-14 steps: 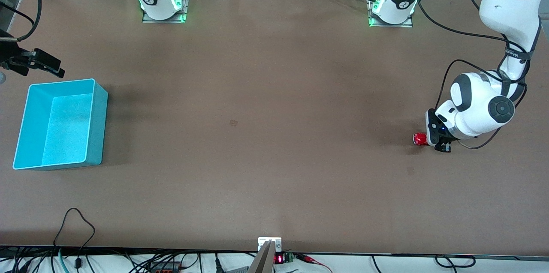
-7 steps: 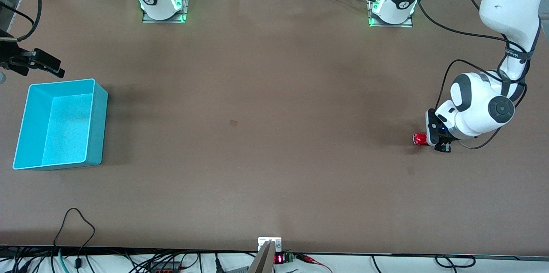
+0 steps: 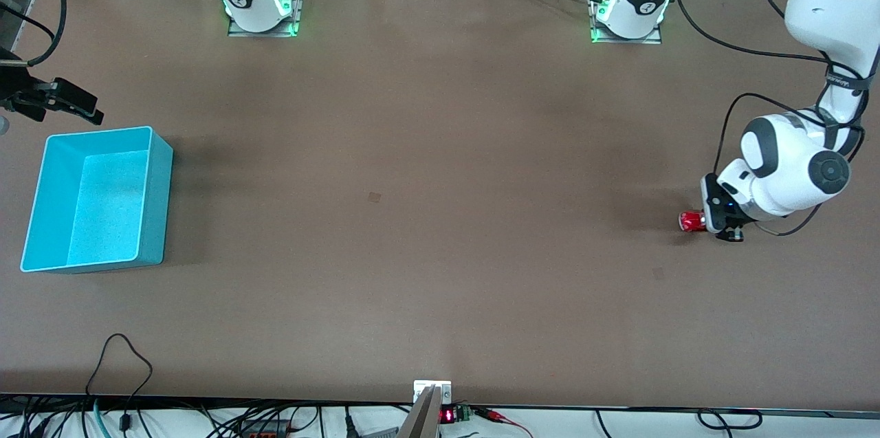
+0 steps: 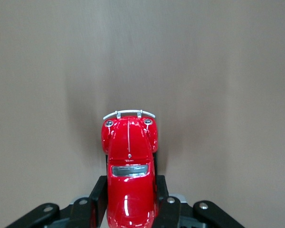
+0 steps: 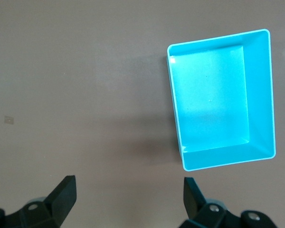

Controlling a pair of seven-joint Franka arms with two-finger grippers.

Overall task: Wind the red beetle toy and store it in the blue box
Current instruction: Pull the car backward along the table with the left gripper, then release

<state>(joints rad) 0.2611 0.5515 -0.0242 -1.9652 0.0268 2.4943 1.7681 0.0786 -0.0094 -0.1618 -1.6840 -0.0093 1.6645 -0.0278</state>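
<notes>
We find the left gripper (image 3: 722,223) low at the table (image 3: 426,218), near the edge at the left arm's end, its two black fingers (image 4: 99,197) pinching the red beetle toy (image 4: 129,164) by its flanks. In the left wrist view the car's rounded hood, small headlights and silvery bumper stick out past the fingertips, with bare brown tabletop all around it. From the front view only the toy's red nose (image 3: 689,221) shows, poking out of the gripper toward the right arm's end of the table; whether the wheels touch the surface we cannot tell. The left arm's white wrist bulks over the hand, a black cable looping about it. The right gripper (image 5: 129,197) hangs with its fingers spread wide and nothing between them, up over the edge at the right arm's end of the table, where this arm waits; in the front view we see it as a dark shape (image 3: 51,102) at the picture's margin. The blue box (image 3: 96,199) sits on the table just beside that gripper's spot, nearer the front camera, open side up, close to the edge at the right arm's end. The right wrist view shows the box (image 5: 223,97) from above, and we see nothing inside it. Box and toy lie well apart, at the two ends of the table.
</notes>
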